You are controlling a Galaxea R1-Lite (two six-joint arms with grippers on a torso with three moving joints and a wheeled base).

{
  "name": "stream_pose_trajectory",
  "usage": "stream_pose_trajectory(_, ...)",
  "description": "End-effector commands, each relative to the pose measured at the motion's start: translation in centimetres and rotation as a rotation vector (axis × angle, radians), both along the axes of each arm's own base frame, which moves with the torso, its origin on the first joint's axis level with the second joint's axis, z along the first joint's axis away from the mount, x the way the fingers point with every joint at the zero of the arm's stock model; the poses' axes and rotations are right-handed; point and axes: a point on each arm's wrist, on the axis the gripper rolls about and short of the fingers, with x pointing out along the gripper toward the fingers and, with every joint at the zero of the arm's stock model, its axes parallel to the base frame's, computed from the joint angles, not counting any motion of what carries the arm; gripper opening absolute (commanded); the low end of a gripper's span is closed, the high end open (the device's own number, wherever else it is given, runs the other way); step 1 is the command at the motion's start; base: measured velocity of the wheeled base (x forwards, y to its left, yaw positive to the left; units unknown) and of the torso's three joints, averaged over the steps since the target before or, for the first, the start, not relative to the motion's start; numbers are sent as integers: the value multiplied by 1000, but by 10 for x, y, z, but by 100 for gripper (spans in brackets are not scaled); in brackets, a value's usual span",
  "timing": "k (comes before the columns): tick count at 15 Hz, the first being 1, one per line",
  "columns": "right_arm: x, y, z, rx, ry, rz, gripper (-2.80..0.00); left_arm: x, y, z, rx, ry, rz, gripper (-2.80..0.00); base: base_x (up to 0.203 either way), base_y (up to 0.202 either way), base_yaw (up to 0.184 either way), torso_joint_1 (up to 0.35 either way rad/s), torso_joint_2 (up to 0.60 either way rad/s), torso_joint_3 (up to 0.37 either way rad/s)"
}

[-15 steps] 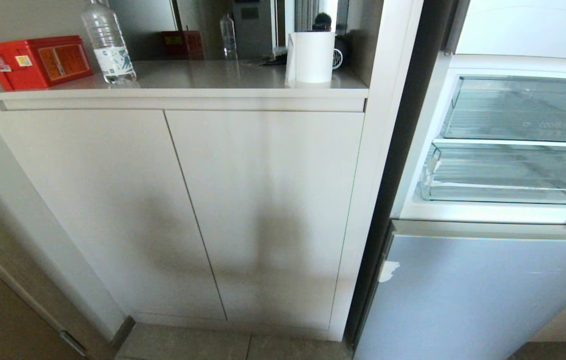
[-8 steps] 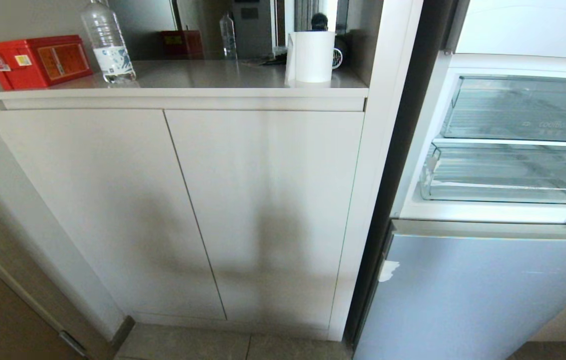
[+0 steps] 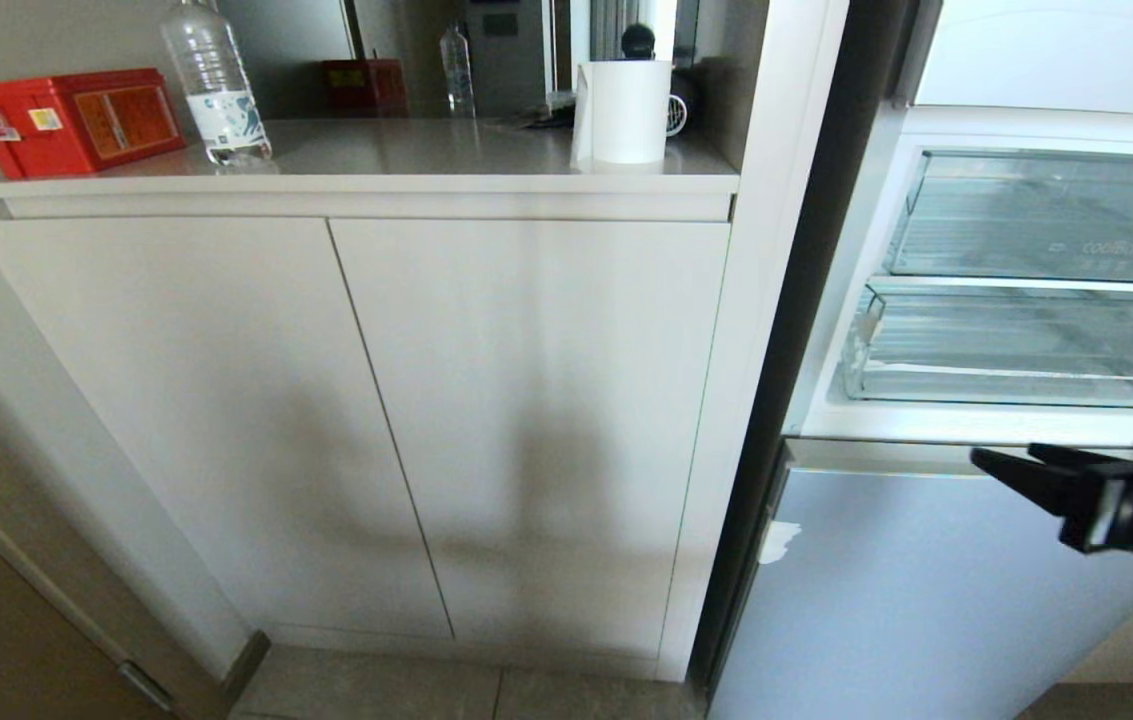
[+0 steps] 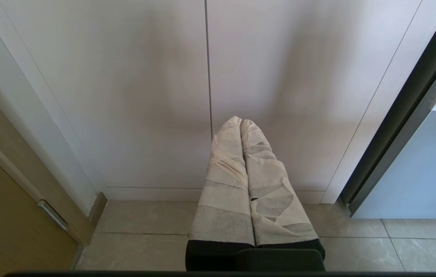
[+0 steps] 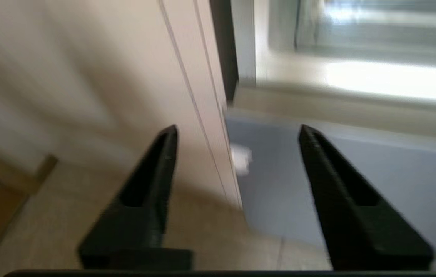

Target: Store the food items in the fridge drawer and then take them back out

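Fridge drawer [image 3: 1016, 350], clear, ribbed, sits at 3 o'clock of head view, apparently empty. Food items nowhere in sight. My right gripper [image 3: 1001, 468] has just entered below drawer, jaws spread, grasping nothing. Left gripper [image 4: 241, 127] clenched, parked low. Storing not begun, I judge.

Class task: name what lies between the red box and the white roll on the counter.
In the head view, a clear water bottle stands between the red box and the white roll.

Counter [image 3: 426, 150] carries red box [image 3: 71, 120], bottle [image 3: 216, 85], white roll [image 3: 626, 110].
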Motion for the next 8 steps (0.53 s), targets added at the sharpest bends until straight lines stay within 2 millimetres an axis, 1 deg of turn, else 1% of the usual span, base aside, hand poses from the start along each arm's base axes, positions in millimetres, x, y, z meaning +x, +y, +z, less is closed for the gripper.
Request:
stream_pose_trajectory(1, 74, 4, -34, 14, 11, 15, 0, 0, 0, 0, 0, 0, 1, -280, 0, 0, 0, 0, 0, 0)
stream_pose_trajectory(3, 105, 5, -41, 10, -75, -20, 0, 0, 0, 0, -1, 0, 1, -280, 0, 0, 0, 0, 0, 0)
stream_pose_trajectory(5, 129, 3, -44, -37, -195, -101, 0, 0, 0, 0, 0, 1, 1, -280, 0, 0, 0, 0, 0, 0)
stream_pose_trajectory(6, 139, 2, -46, -57, -250, -130, 0, 0, 0, 0, 1, 2, 1, -280, 0, 0, 0, 0, 0, 0)
stream_pose_trajectory(8, 149, 1, -53, -87, -293, -168, 0, 0, 0, 0, 1, 1, 1, -280, 0, 0, 0, 0, 0, 0)
